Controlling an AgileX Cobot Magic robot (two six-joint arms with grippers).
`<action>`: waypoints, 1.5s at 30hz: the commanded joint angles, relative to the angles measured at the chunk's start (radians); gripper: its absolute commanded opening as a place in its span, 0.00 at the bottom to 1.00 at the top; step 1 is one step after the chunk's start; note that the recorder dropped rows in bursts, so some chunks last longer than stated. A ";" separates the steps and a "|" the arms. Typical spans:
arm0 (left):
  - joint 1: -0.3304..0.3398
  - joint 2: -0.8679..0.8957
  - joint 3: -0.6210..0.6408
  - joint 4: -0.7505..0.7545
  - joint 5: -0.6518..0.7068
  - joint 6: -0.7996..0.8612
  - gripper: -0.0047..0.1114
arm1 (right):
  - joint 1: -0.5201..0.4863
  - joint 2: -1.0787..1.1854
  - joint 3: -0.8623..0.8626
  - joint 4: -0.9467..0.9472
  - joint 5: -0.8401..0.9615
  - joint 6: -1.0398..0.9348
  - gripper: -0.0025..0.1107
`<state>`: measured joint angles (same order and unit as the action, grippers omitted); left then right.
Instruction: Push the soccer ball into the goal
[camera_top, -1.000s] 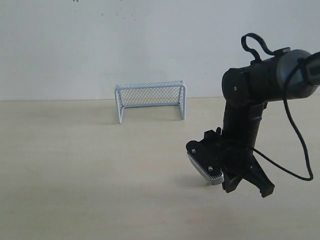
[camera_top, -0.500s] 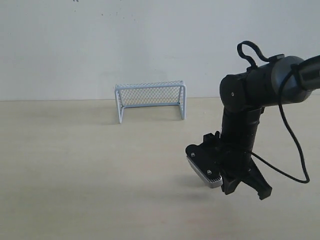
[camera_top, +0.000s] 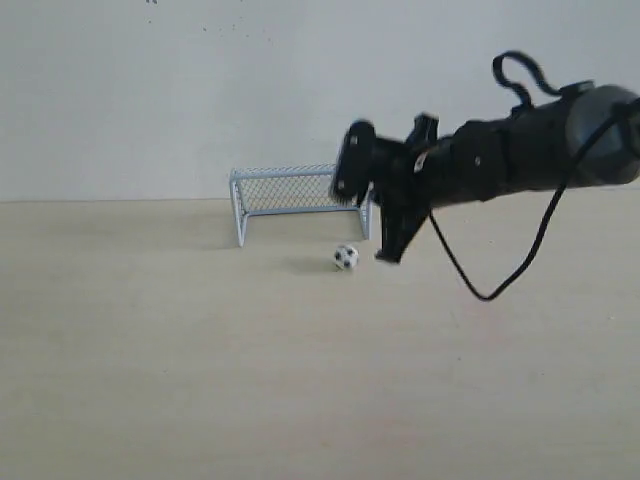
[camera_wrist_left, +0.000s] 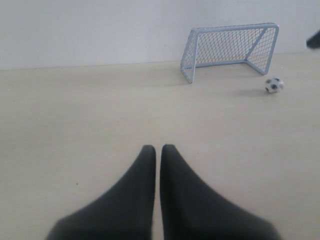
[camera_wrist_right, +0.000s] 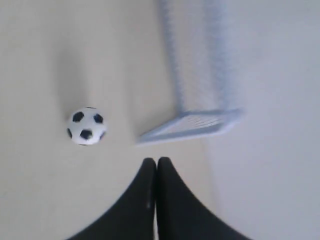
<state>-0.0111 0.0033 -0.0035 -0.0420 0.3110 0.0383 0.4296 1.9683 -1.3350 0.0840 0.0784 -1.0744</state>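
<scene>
The soccer ball (camera_top: 346, 257) lies on the table just in front of the goal (camera_top: 300, 172), near its right post and outside the mouth. My right gripper (camera_top: 388, 254) hangs shut and empty a little to the right of the ball, not touching it. From the right wrist, the ball (camera_wrist_right: 86, 126) sits off to one side of the shut fingertips (camera_wrist_right: 156, 160), with the goal frame (camera_wrist_right: 190, 125) blurred ahead. My left gripper (camera_wrist_left: 156, 147) is shut and empty, far from the goal (camera_wrist_left: 232, 28) and the ball (camera_wrist_left: 273, 85).
The pale wooden table (camera_top: 150, 350) runs back to a plain white wall (camera_top: 200, 90) right behind the goal. The right arm's black cable (camera_top: 500, 275) loops down below the arm. A dark bit of the right arm (camera_wrist_left: 314, 39) shows beside the goal.
The right arm has swung up and back from the front right of the table toward the goal. The ball, unseen before, now lies in front of the goal's right post.
</scene>
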 joint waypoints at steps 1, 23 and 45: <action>0.003 -0.003 0.003 0.002 -0.003 0.007 0.08 | -0.001 -0.128 -0.005 -0.014 -0.141 0.059 0.02; 0.003 -0.003 0.003 0.002 -0.003 0.007 0.08 | -0.001 -0.252 -0.003 0.039 0.380 0.566 0.02; 0.003 -0.003 0.003 0.002 -0.003 0.007 0.08 | -0.001 -0.497 0.272 -0.361 0.542 1.253 0.02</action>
<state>-0.0111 0.0033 -0.0035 -0.0420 0.3110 0.0383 0.4296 1.5704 -1.1722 -0.2362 0.7070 0.0952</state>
